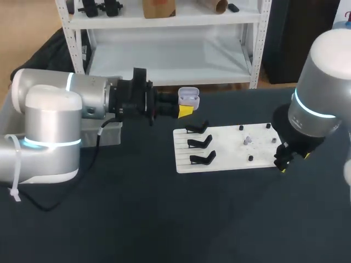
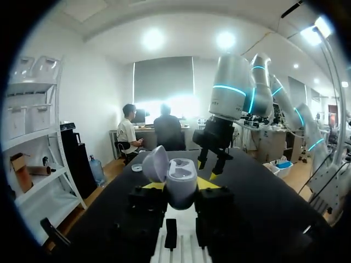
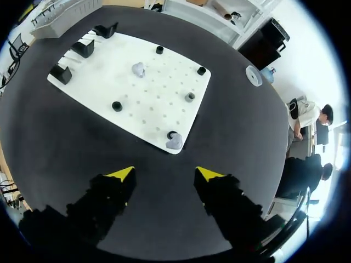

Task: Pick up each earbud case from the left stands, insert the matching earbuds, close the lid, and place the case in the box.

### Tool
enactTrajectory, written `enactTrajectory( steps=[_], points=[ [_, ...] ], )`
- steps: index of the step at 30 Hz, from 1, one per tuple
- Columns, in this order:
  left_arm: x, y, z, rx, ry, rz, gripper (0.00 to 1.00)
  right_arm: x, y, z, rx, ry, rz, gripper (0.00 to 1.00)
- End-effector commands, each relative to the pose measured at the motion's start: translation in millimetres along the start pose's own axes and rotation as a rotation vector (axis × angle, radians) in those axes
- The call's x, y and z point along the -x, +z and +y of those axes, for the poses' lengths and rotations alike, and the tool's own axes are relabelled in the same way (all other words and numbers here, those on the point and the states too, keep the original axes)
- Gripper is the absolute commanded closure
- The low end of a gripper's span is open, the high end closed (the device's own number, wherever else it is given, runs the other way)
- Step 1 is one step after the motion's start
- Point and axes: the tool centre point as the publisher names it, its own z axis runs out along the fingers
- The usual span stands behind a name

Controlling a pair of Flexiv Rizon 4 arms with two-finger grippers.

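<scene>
Carefully: my left tool (image 2: pixel 181 185) clamps the open earbud case (image 1: pixel 189 97); my right tool (image 3: pixel 164 174), spread wide and empty, should straddle the earbud (image 3: pixel 174 142) at its twelve o'clock.

- I see a dark table (image 1: pixel 164 219), matte black top.
- White perforated board (image 1: pixel 230 150) lies flat on it, right of centre, long side running left-right.
- Grey box (image 1: pixel 111 133) sits on the table well left of the board, partly hidden by my left arm.
- Black cable (image 1: pixel 88 170) trails across the top on the left.
- Small white disc (image 3: pixel 254 75) lies near the far edge, apart from the board.
</scene>
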Motion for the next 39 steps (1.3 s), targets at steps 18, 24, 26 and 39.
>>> enactTrajectory(
  steps=[18,24,26,39],
  points=[
    [-0.5,-0.3,-1.8,0.006,0.002,-0.003,1.0,24.6,8.3,-2.0,-0.054,0.055,0.088,0.59],
    [-0.5,-0.3,-1.8,0.006,0.002,-0.003,1.0,25.6,15.5,-6.9,-0.071,0.052,0.098,0.59],
    [-0.5,-0.3,-1.8,0.006,0.002,-0.003,1.0,25.7,16.8,-8.3,-0.073,0.051,0.102,0.6],
    [-0.5,-0.3,-1.8,0.006,0.002,-0.003,1.0,25.0,22.5,-11.6,-0.088,0.044,0.118,0.73]
  ],
)
